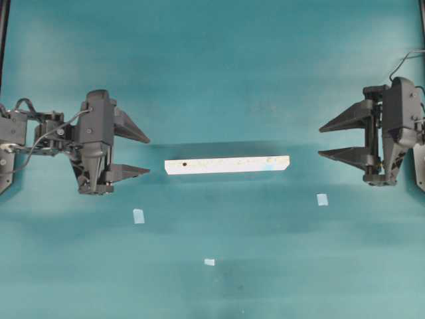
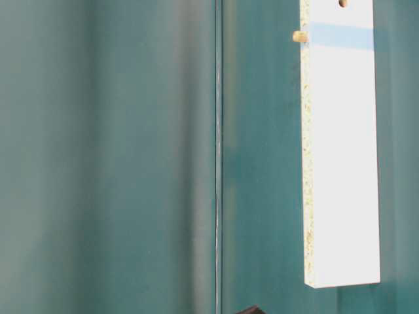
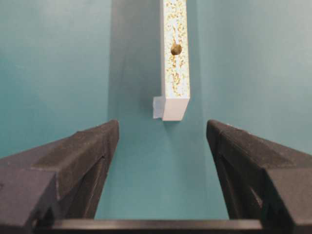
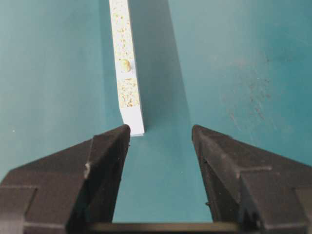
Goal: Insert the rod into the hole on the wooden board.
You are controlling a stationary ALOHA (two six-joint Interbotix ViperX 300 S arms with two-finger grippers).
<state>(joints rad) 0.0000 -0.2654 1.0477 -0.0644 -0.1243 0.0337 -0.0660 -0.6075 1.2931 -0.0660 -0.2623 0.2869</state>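
The wooden board (image 1: 226,164) stands on its long edge in the middle of the teal table, speckled face up. The rod (image 1: 269,159) sits in the blue-marked hole near the board's right end. It shows as a cream stub in the right wrist view (image 4: 125,65) and pokes out beside the blue mark in the table-level view (image 2: 300,36). The plain dark hole (image 1: 184,163) is near the left end (image 3: 176,48). My left gripper (image 1: 147,156) is open and empty, just off the board's left end. My right gripper (image 1: 320,141) is open and empty, off the right end.
Three small pale-blue tape squares lie on the table in front of the board: one at the left (image 1: 139,215), one at the right (image 1: 322,199), one lower in the middle (image 1: 209,262). A dark seam (image 2: 218,157) crosses the table-level view.
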